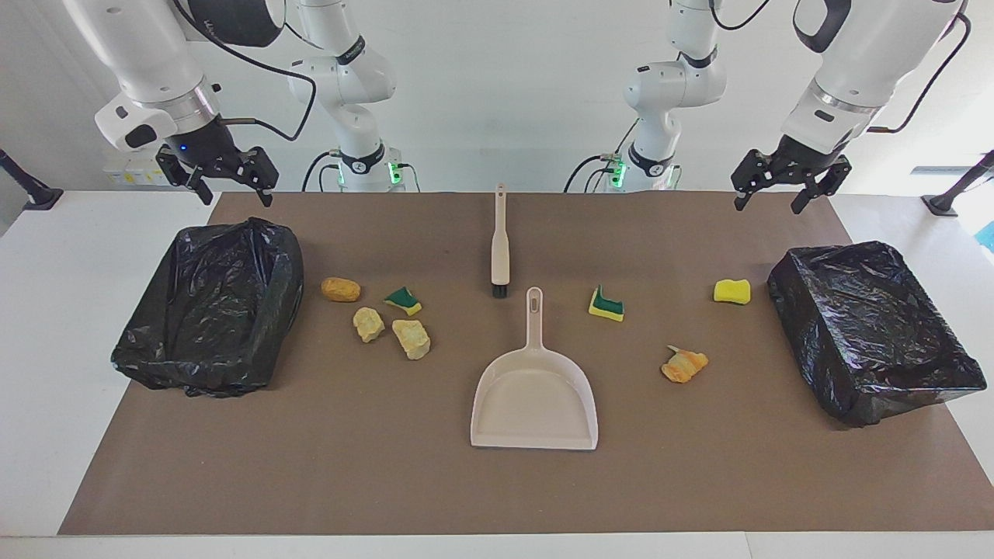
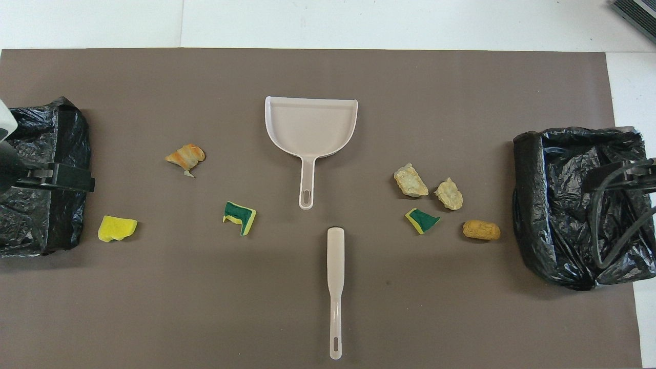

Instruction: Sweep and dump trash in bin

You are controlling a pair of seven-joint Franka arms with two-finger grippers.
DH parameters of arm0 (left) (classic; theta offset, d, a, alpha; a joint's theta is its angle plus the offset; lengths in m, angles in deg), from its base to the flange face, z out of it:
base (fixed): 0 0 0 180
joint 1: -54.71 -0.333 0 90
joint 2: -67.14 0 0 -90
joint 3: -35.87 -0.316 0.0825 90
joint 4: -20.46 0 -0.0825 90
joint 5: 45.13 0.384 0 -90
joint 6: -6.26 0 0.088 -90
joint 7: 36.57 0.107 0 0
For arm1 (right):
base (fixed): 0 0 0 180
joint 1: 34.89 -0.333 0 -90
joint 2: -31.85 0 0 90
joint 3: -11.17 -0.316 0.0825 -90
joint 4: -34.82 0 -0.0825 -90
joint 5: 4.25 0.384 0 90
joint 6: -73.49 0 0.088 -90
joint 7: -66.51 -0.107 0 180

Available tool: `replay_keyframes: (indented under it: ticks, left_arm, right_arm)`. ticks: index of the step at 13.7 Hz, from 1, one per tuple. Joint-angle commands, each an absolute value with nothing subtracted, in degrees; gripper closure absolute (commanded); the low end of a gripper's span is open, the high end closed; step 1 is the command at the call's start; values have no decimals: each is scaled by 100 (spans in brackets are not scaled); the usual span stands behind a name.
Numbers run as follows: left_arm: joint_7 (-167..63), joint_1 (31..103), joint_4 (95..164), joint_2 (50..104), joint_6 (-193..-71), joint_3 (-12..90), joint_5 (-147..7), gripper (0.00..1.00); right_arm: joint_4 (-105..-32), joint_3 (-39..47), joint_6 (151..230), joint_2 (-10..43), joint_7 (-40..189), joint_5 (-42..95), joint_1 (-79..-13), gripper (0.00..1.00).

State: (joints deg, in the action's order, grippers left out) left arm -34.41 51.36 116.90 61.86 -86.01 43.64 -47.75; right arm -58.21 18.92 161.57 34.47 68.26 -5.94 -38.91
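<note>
Several bits of trash lie on the brown mat: an orange lump (image 1: 341,289), two pale chunks (image 1: 368,324) and a green-faced sponge piece (image 1: 403,300) toward the right arm's end. Another green-faced sponge piece (image 1: 606,304), a yellow one (image 1: 732,291) and an orange chunk (image 1: 683,365) lie toward the left arm's end. Bins lined with black bags stand at the right arm's end (image 1: 210,307) and the left arm's end (image 1: 870,326). My right gripper (image 1: 237,200) and left gripper (image 1: 769,205) hang open and empty, each by its own bin.
A beige dustpan (image 1: 534,396) lies mid-mat with its handle pointing toward the robots. A beige brush (image 1: 500,244) with black bristles lies in line with it, nearer the robots. White table (image 1: 46,310) borders the mat.
</note>
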Motion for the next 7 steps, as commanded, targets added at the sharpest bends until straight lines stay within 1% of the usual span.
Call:
replay_keyframes:
  ticks: [1, 7]
  left_arm:
    - [-3375, 5110, 11617, 6196, -8541, 4369, -4767, 0]
    - [-3427, 5216, 11599, 6196, -8515, 4448, -4785, 0]
  right_arm:
    - [-6001, 1864, 16165, 3599, 6906, -618, -3867, 0]
    - [-6098, 1864, 16182, 3678, 6897, -618, -3867, 0]
